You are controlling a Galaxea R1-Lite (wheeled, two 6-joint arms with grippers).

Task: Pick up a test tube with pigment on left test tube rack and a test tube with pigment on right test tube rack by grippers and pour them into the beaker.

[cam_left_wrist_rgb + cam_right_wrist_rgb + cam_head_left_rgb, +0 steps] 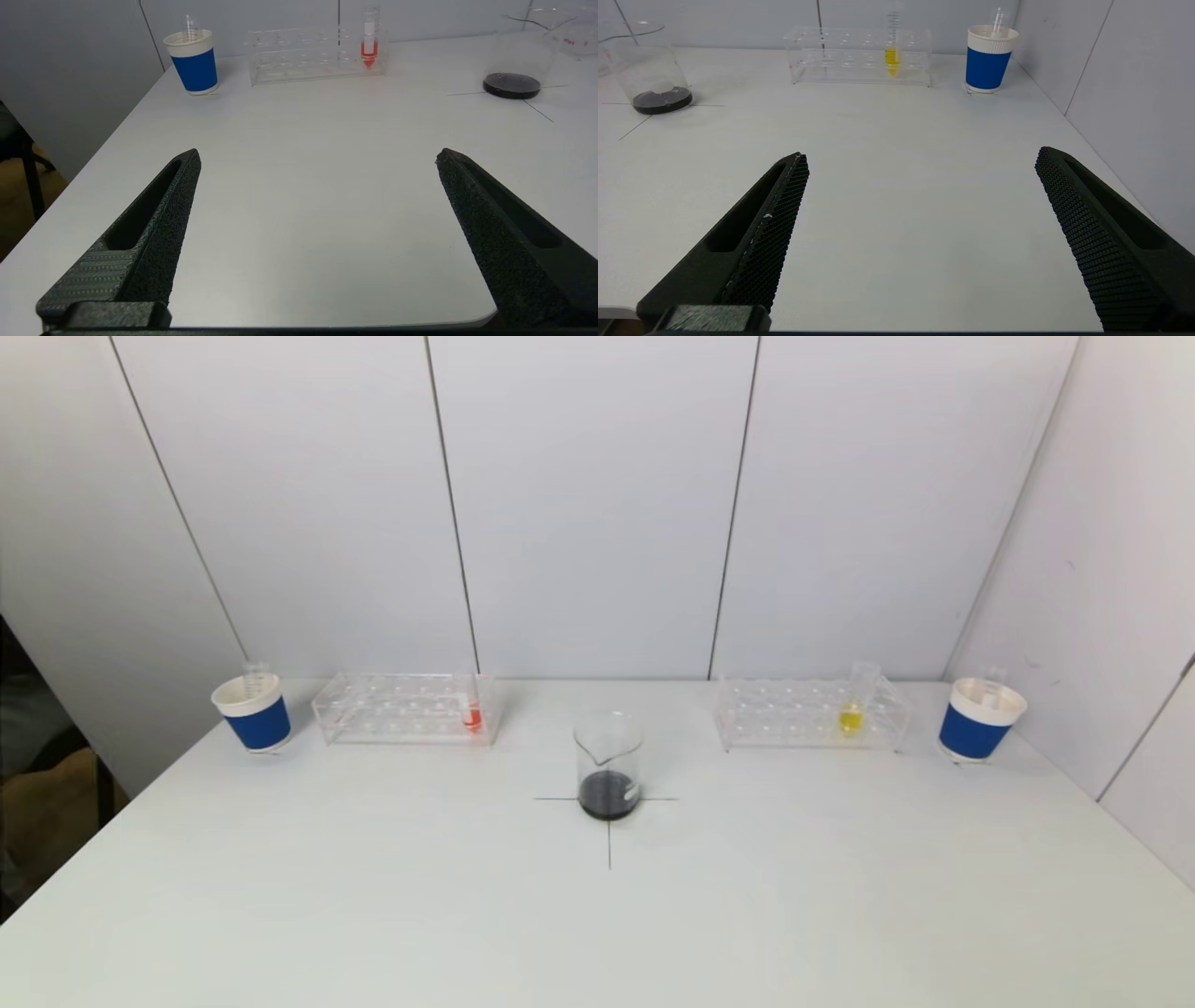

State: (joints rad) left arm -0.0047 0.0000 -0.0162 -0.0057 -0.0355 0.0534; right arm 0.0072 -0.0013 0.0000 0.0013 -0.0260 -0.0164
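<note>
White surface (373,896) with a glass beaker (609,765) at its centre, standing on a thin black cross mark (610,840) and holding a shallow dark liquid; a small white patch on its wall and red lettering on glassware at the edge of the left wrist view are too small to read. Left test tube rack (403,707), clear plastic, carries the tube with red pigment (473,714) at its end nearest the beaker; printed graduations run up this tube but cannot be read. Right test tube rack (810,712) carries the tube with yellow pigment (850,714) toward its outer end, likewise graduated. Blue-and-white paper cups stand beyond each rack, the left cup (254,712) and right cup (979,718) each with a clear tube inside, mostly hidden by the rim. Left tool (317,156) and right tool (921,156) hang over the near surface, well apart from the racks, fingers spread wide and holding nothing; neither appears in the head view.
</note>
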